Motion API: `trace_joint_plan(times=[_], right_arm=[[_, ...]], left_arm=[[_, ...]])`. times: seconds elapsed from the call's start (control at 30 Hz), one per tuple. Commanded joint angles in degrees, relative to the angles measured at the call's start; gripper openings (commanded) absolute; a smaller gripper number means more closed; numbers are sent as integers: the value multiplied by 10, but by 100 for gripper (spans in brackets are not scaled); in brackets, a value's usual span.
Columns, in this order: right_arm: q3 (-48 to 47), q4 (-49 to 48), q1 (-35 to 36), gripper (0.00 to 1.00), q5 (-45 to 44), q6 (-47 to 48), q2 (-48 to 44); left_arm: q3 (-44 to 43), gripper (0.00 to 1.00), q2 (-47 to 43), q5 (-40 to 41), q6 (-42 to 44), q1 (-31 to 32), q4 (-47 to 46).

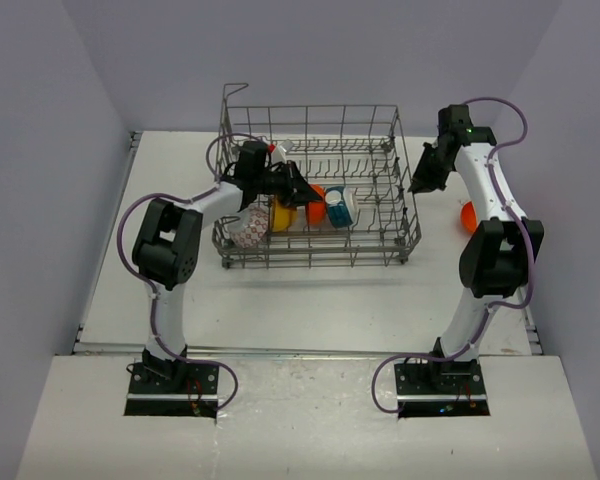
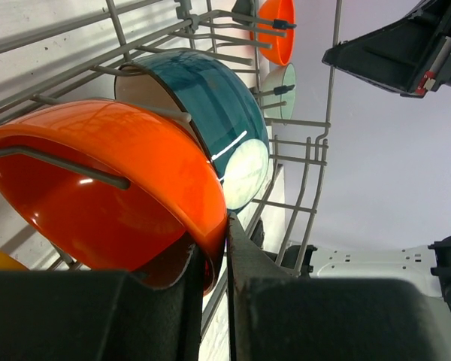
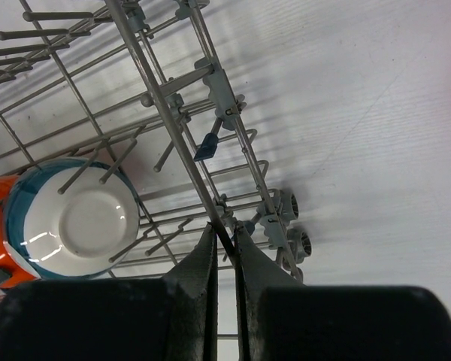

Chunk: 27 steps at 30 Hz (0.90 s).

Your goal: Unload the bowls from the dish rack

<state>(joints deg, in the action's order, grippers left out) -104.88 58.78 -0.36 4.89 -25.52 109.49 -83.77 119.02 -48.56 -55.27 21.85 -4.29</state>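
The grey wire dish rack [image 1: 380, 250] stands mid-table. Inside it, my left gripper [image 1: 305, 192] is shut on the rim of an orange bowl [image 2: 113, 188], one finger inside and one outside [image 2: 214, 241]. A teal-blue bowl [image 2: 218, 113] leans on the tines just to the right of it, also seen from below [image 3: 75, 222]. A yellow bowl [image 1: 280, 216] and a white bowl with red pattern [image 1: 248, 232] sit at the rack's left end. My right gripper [image 1: 420, 185] is at the rack's right side, its fingertips [image 3: 225, 233] shut on a rim wire [image 3: 173, 128].
A second orange bowl [image 1: 467, 213] lies on the table right of the rack, partly behind my right arm. Through the rack wall it shows [image 2: 278, 30] next to a pale bowl [image 2: 283, 90]. The rack's tall grid sides and upright tines surround my left gripper.
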Motion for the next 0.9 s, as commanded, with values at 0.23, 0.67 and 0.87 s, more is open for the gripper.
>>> trace_joint_plan(times=[0.23, 0.67, 0.87], right_arm=[[6, -4, -12, 0, -55, -22, 28], [-18, 4, -11, 0, -66, -9, 39], [-21, 5, -10, 0, -64, -3, 42]], left_arm=[[81, 0, 3, -82, -203, -49, -379], [56, 0, 24, -79, -272, -43, -464], [44, 0, 27, -80, -280, -41, -476]])
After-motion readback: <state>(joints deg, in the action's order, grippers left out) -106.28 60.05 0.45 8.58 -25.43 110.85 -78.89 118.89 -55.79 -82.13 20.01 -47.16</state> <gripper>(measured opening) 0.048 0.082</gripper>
